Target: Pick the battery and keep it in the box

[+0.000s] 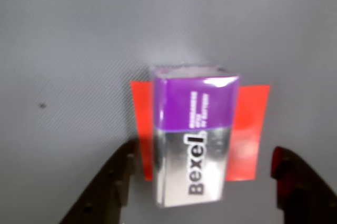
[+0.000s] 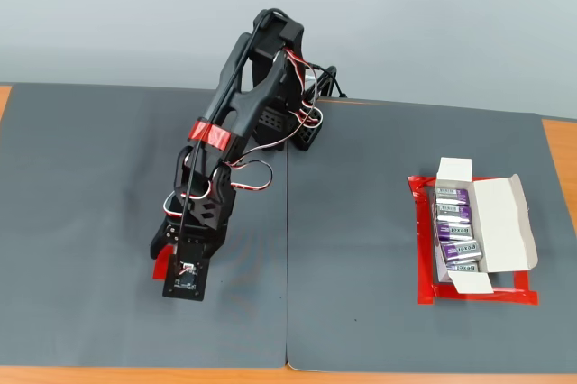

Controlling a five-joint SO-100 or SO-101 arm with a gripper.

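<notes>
I saw the silver-and-purple block battery [image 1: 192, 137] lying lengthwise, centred just ahead of my gripper [image 1: 202, 182], whose jaws stood wide open.

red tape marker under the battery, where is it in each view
Wrist view: the red tape marker lies at centre frame on the grey mat, sticking out on both sides of the upright battery, between the open gripper fingers.
Fixed view: only a red sliver shows at lower left, beside the gripper; the battery is hidden by the arm.
Shared landmark: the gripper standing over the marker.
</notes>
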